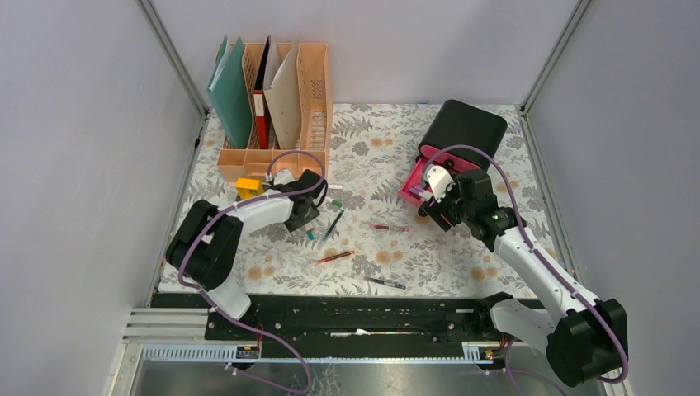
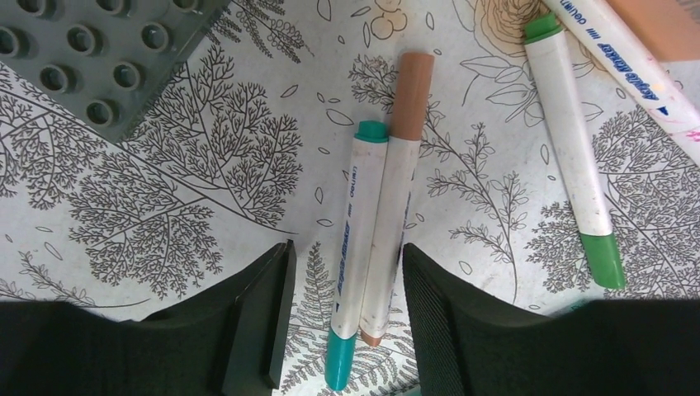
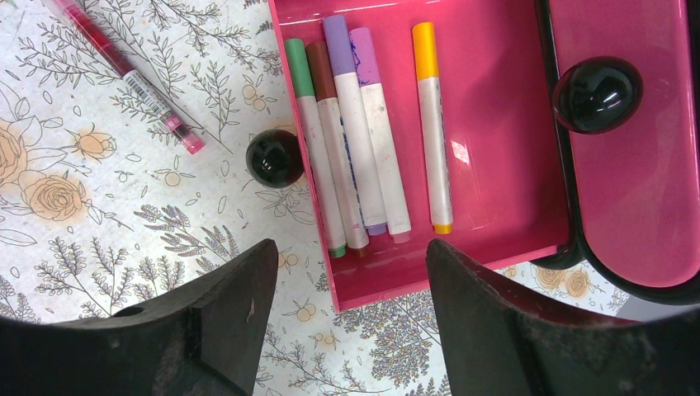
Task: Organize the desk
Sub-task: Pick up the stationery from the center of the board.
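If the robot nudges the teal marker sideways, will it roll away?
Probably a bit. The teal marker looks round and smooth, so it would likely roll, though the brown marker lying against it may stop it on that side. It looks stiff, light plastic, so it should lift without bending.

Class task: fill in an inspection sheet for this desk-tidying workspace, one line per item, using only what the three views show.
Surface: desk, flower-printed cloth, partly littered.
Job's things: five markers lie in the pink drawer; teal marker and brown marker on the cloth.
Clutter: loose pens, yellow block, grey studded plate.
Grippers: left gripper open astride those two; right gripper open above the drawer.
Cables: purple cables loop along both arms.
Surroundings: grey walls, peach file rack.
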Controlling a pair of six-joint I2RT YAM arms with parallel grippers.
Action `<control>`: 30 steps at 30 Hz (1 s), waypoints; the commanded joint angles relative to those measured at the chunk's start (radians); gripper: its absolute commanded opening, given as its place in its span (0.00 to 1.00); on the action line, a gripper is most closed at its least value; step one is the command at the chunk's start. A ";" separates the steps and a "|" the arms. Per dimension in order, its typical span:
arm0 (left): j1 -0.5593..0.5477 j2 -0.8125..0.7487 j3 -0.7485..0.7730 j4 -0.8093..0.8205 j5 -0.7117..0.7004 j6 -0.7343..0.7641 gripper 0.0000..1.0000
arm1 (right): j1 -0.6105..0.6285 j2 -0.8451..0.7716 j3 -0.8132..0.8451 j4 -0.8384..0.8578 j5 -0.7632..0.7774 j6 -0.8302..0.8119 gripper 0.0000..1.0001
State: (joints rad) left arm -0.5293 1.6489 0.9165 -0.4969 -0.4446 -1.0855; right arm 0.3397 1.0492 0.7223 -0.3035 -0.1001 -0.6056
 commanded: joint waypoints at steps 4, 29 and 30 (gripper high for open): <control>0.001 -0.102 -0.049 0.003 0.002 0.079 0.59 | 0.003 -0.019 0.042 0.003 -0.028 -0.011 0.73; 0.001 -0.070 -0.059 0.017 -0.051 0.127 0.50 | 0.002 -0.021 0.042 0.000 -0.035 -0.014 0.73; 0.000 -0.054 -0.051 0.017 -0.049 0.130 0.50 | 0.002 -0.020 0.040 0.000 -0.036 -0.013 0.73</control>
State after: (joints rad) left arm -0.5293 1.5475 0.8074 -0.4744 -0.4644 -0.9722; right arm 0.3397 1.0489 0.7227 -0.3065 -0.1184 -0.6079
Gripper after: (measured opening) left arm 0.505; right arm 0.732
